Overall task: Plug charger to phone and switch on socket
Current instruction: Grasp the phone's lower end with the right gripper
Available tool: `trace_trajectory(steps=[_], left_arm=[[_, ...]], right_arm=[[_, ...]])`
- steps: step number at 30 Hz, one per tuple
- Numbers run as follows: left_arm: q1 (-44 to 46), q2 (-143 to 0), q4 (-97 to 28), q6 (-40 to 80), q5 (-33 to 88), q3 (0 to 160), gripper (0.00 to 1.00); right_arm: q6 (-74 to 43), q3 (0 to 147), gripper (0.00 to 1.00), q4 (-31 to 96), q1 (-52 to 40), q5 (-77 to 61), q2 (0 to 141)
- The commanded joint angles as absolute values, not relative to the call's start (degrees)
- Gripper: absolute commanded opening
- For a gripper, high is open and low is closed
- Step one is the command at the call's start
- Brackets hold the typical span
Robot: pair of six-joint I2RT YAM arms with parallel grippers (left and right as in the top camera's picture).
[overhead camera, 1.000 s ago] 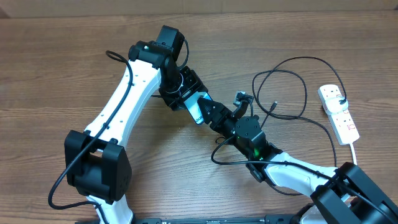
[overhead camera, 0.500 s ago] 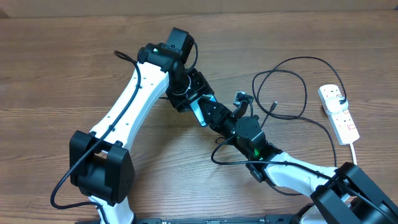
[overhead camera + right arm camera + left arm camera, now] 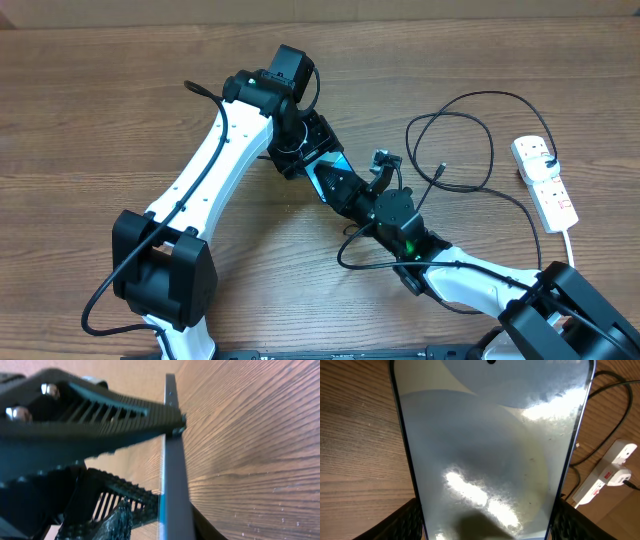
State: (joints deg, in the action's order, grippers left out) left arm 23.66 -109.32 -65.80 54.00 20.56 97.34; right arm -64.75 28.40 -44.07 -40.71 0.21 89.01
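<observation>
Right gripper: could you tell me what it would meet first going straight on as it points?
The phone, held by the left gripper; seen edge-on, it lies right before the right gripper, probably touching.

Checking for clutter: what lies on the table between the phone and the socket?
Overhead view: the charger, in loose black loops, lies between the phone, held up by the left gripper, and the socket.

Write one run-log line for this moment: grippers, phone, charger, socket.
left gripper: shut on phone | right gripper: open, fingers beside phone | charger: tip loose on table, not in phone | socket: untouched, far right
</observation>
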Motion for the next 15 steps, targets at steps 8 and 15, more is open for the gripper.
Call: trace_trajectory(steps=[8, 15], left_arm=[[24.03, -109.38, -65.43, 54.83, 20.34, 99.20, 0.56], [24.03, -109.38, -65.93, 54.41, 19.92, 99.20, 0.56]], right_arm=[[-64.75, 29.76, 0.31, -44.45, -41.98, 0.12, 89.38], [-64.73, 29.76, 0.25, -44.42, -41.98, 1.30, 89.38]])
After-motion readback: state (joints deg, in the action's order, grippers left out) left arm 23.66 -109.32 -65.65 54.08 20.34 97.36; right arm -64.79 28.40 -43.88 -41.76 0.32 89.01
